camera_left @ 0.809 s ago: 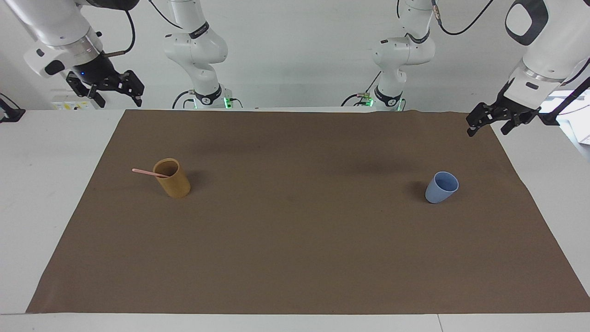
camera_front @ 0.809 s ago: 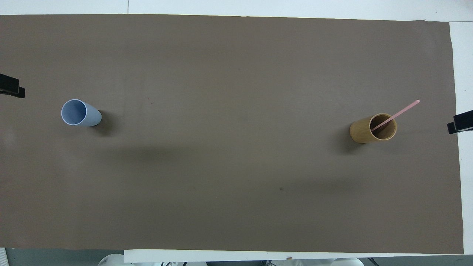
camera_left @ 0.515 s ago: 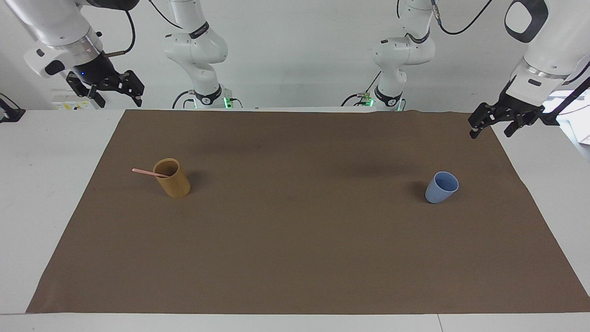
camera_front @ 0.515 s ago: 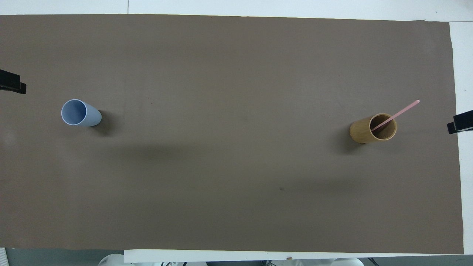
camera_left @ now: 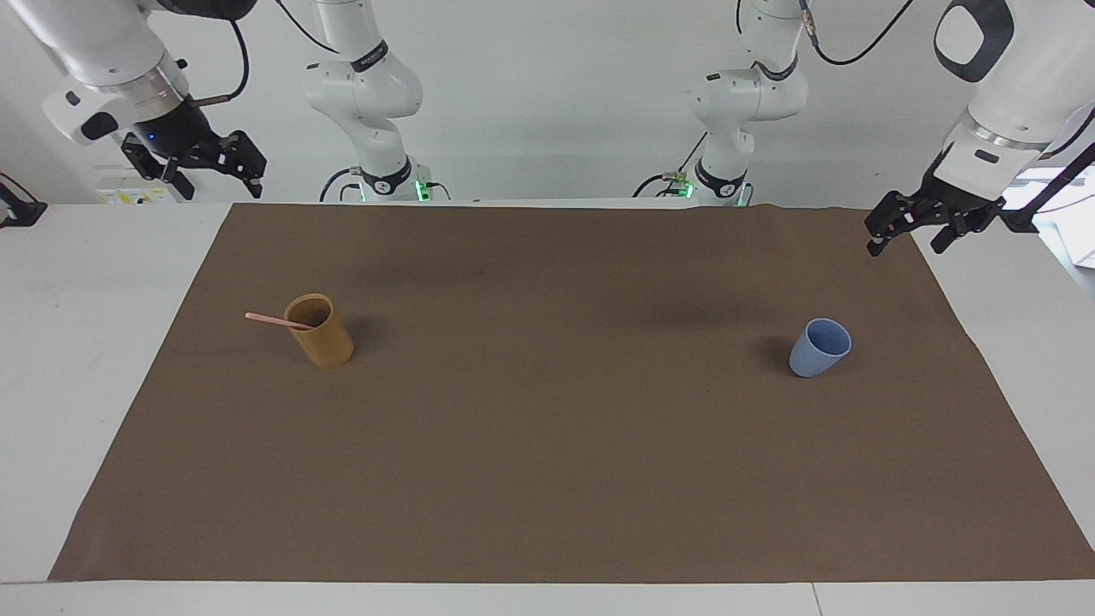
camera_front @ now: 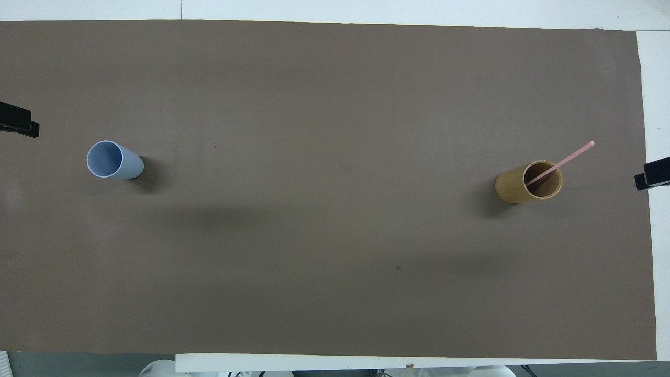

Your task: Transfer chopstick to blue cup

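Chopstick (camera_left: 278, 321) stands slanted in tan cup (camera_left: 320, 332) at right arm's end, upper end leaning outward toward table edge. Right gripper (camera_left: 195, 167) jaws wide, empty, raised over table edge near robots, nearest arm. Left gripper (camera_left: 912, 224) wide, empty, waits near blue cup (camera_left: 819, 347).

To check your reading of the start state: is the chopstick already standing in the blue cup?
No, the chopstick leans in the tan cup; the blue cup is empty.
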